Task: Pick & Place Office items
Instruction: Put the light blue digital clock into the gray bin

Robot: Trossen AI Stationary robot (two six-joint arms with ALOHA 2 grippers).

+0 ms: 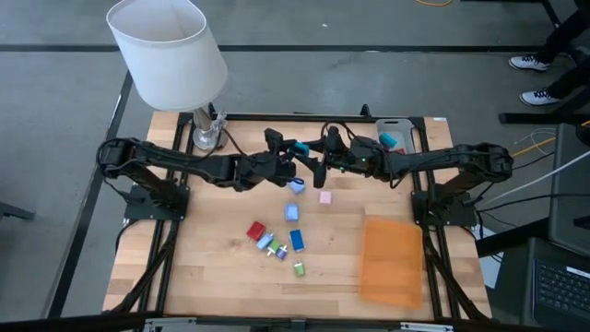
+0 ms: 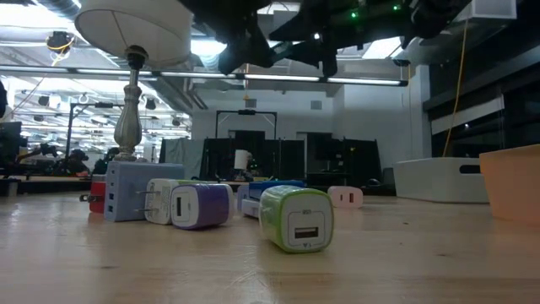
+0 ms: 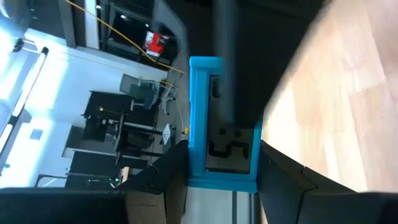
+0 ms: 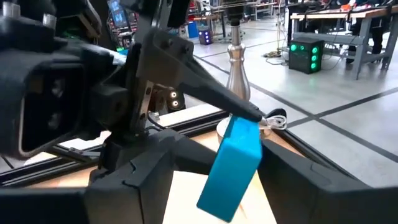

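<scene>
A blue rectangular piece (image 1: 298, 148) hangs in the air over the far middle of the table, with my left gripper (image 1: 291, 154) shut on it. My right gripper (image 4: 233, 186) faces it from the table's right, open, one finger on either side of the piece's lower part (image 4: 227, 180). Other office items lie loose on the wood: two blue squares (image 1: 294, 198), a pink one (image 1: 325, 196), a red one (image 1: 255, 231), a green one (image 1: 300, 268). In the low view they rest on their flat sides, the green one (image 2: 295, 219) nearest. My left gripper pinches the blue piece by its two long sides (image 3: 199, 177) between its two fingers, which come about level from the table's left. In the right wrist view its fingertips (image 4: 252, 113) sit at the piece's upper end. The piece is lifted clear and hangs tilted. My right gripper: whether its fingers touch the piece cannot be told.
A grey tray (image 1: 398, 127) with a teal piece (image 1: 388, 140) in it stands at the far right edge. An orange bin (image 1: 392, 260) covers the near right. A white-shaded lamp (image 1: 168, 51) stands at the far left corner.
</scene>
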